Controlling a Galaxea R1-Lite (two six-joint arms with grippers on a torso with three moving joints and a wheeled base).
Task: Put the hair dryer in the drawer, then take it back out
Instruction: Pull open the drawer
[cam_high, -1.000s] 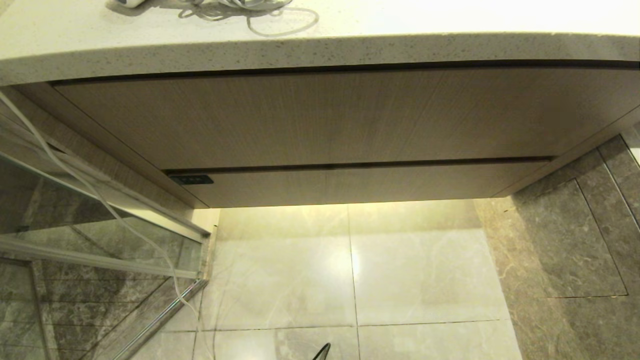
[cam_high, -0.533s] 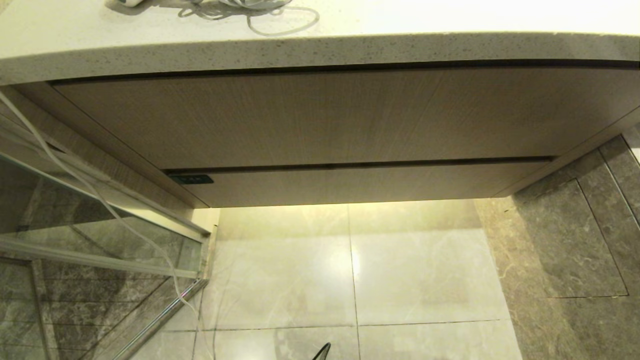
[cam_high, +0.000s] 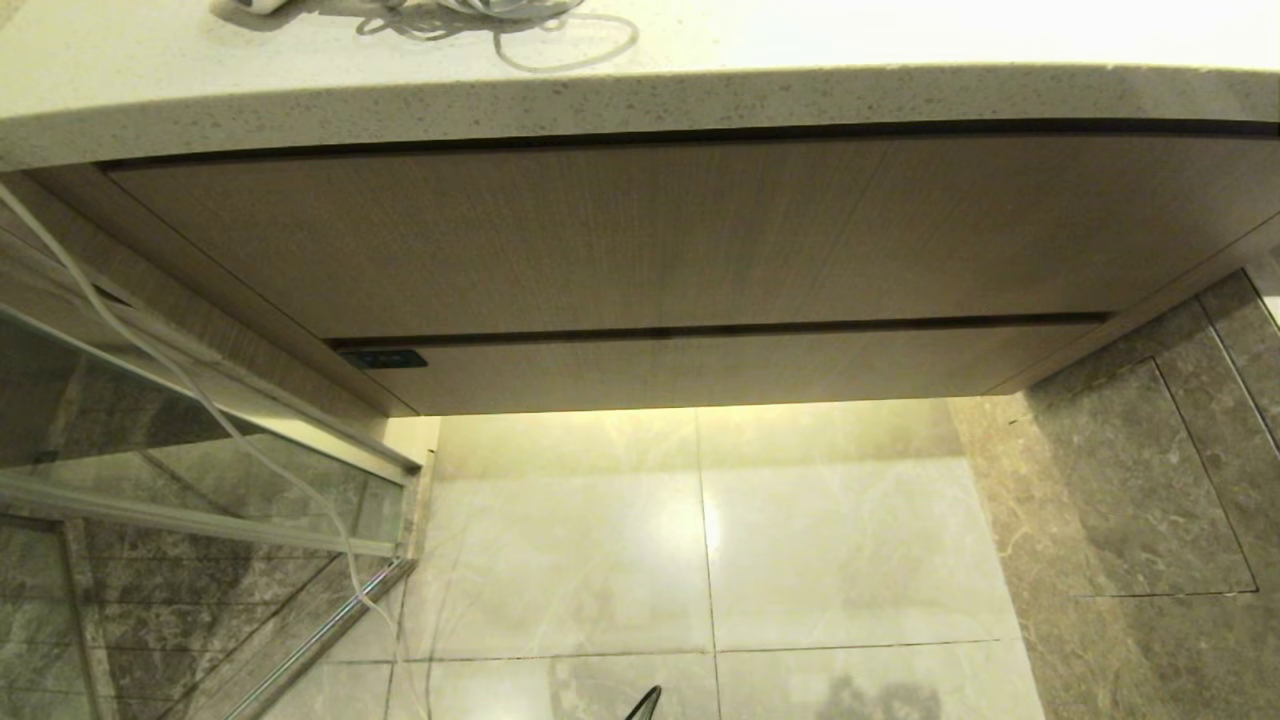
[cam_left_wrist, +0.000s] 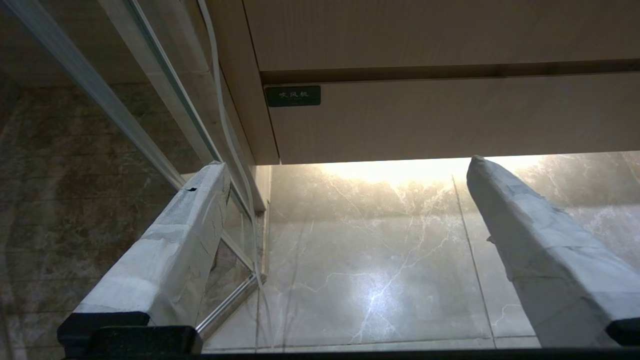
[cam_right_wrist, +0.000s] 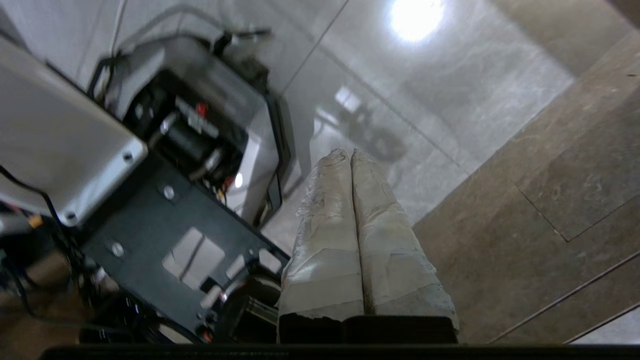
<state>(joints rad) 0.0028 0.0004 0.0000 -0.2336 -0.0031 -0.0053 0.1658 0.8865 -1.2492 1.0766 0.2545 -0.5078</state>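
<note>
The drawer is the low wood-grain face under the taller vanity panel, and it is closed. It also shows as the drawer in the left wrist view. On the countertop a loose white cord lies beside a white end cut off by the frame edge; the hair dryer's barrel is out of view. My left gripper hangs open and empty, low in front of the drawer. My right gripper is shut on nothing above the floor, beside my base.
A small dark label sits at the drawer's left end. A glass shower partition with a metal rail stands to the left, and a white cable hangs down along it. Pale floor tiles meet darker stone on the right.
A dim dark shape has appeared in the floor's shine at the bottom right of the head view. The cabinet, the cord and the drawer have not moved.
</note>
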